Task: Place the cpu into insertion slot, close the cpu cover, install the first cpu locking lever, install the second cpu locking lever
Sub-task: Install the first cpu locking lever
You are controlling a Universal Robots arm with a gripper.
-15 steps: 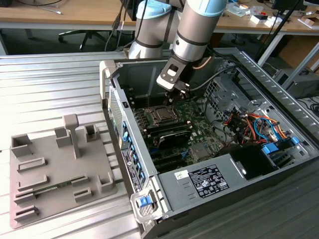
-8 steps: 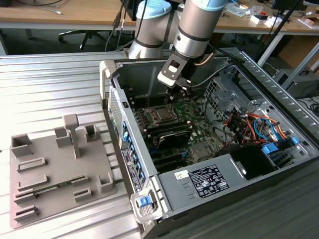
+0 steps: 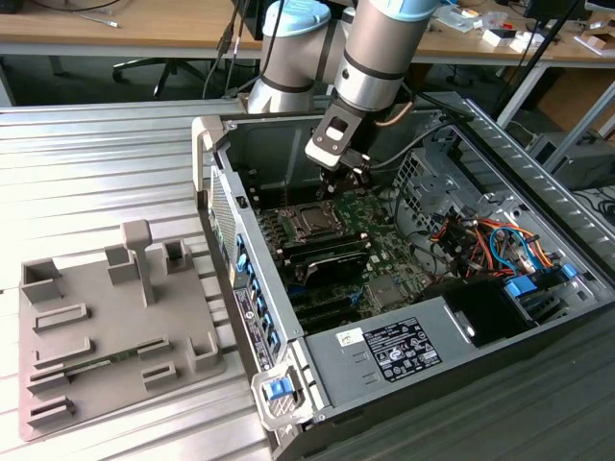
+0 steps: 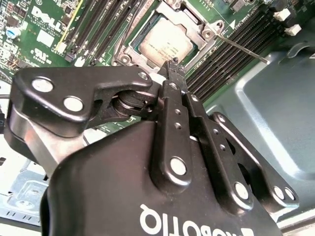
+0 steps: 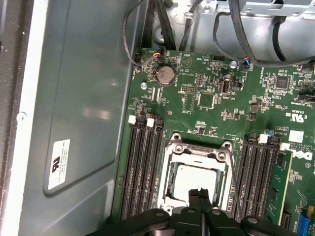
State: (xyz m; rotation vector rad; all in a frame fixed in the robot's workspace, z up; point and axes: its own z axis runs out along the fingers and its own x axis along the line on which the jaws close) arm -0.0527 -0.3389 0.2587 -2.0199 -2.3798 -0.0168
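Ribbed metal tabletop (image 3: 96, 163) in the foreground, wooden desks (image 3: 115, 38) along the back of the room. An open computer case (image 3: 223, 206) lies on its side on the table, interior facing up. To the exterior view's left of it sits a grey fixture tray (image 3: 96, 317) with raised blocks and one upright post.

The arm (image 3: 370, 58) reaches down into the case from the far side. Green motherboard (image 3: 380, 245) covers the case floor. Rows of black memory slots (image 5: 142, 167) flank the socket on both sides.

The cpu cover (image 5: 170, 172), a silver frame, lies flat on the socket and frames the chip on all sides. The cpu (image 5: 197, 178) is seated in the socket. Its grey metal top shows through the cover's open middle in both wrist views.

The gripper (image 5: 202, 194) hangs over the socket. Its fingertips are pressed together with nothing between them, and they sit just above the near edge of the cpu. In the exterior view the gripper (image 3: 344, 182) is just past the socket's far side. Whether the tips touch the cover or the chip, I cannot tell.

A thin wire locking lever (image 4: 241, 48) angles away from one socket corner, out over the memory slots. A coin cell (image 5: 165, 74) sits near the board's edge, well apart from the socket.
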